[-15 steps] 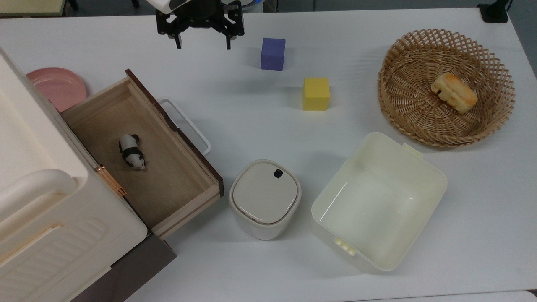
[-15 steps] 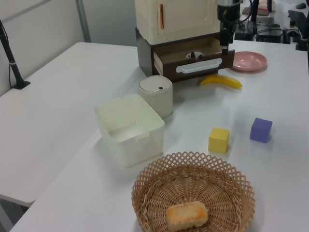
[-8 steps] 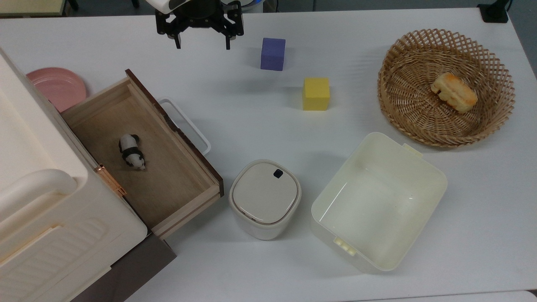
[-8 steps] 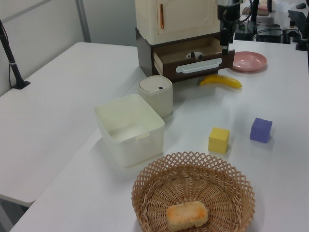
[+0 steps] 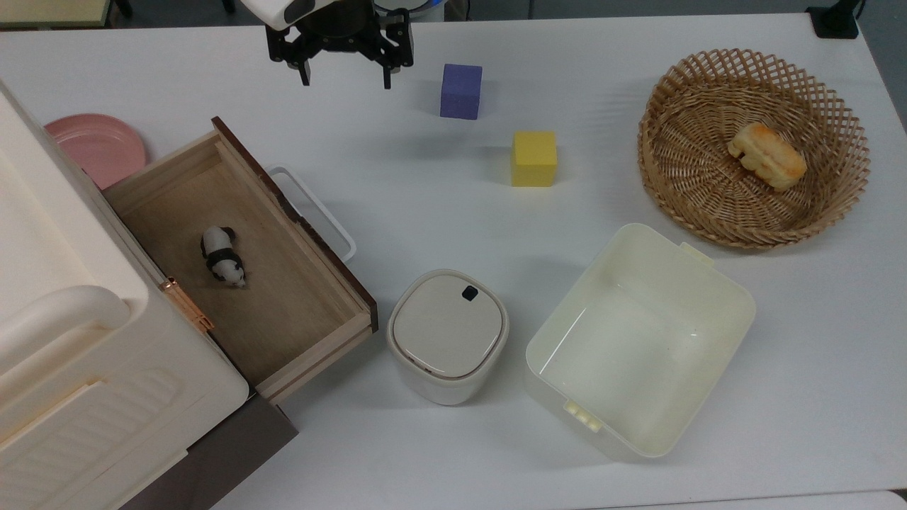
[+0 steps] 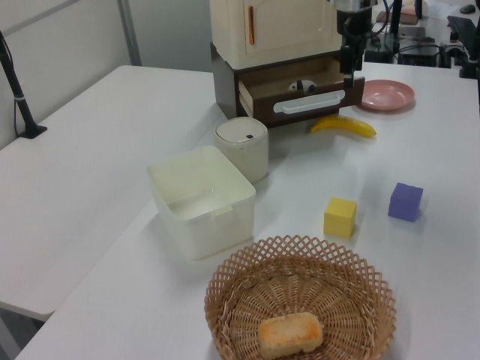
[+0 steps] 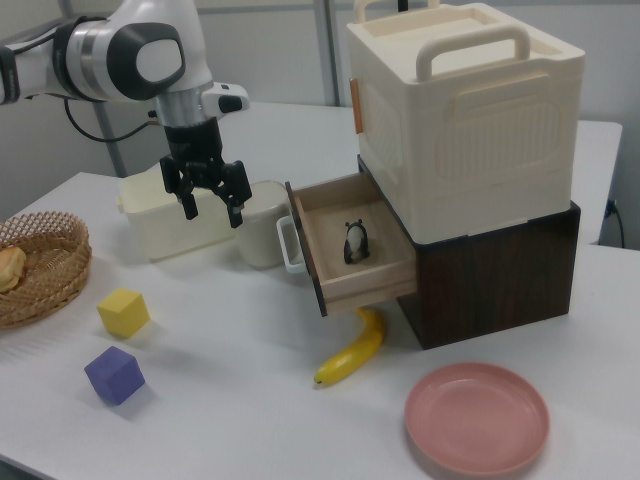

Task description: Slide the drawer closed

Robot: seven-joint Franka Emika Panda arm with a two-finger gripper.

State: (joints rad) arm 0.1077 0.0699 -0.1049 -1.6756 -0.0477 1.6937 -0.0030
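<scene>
Hovering above the white counter (image 5: 425, 212), my jaws (image 5: 344, 76) stand apart and empty. Below and beside them, the shallow wooden drawer with dark front and white loop handle (image 5: 241, 255) stands pulled out, awaiting a push on its front.

My top view looks straight down on the white tabletop (image 5: 439, 212); left and right views face each other, sharing the open brown-fronted wooden drawer (image 6: 300, 90).
</scene>
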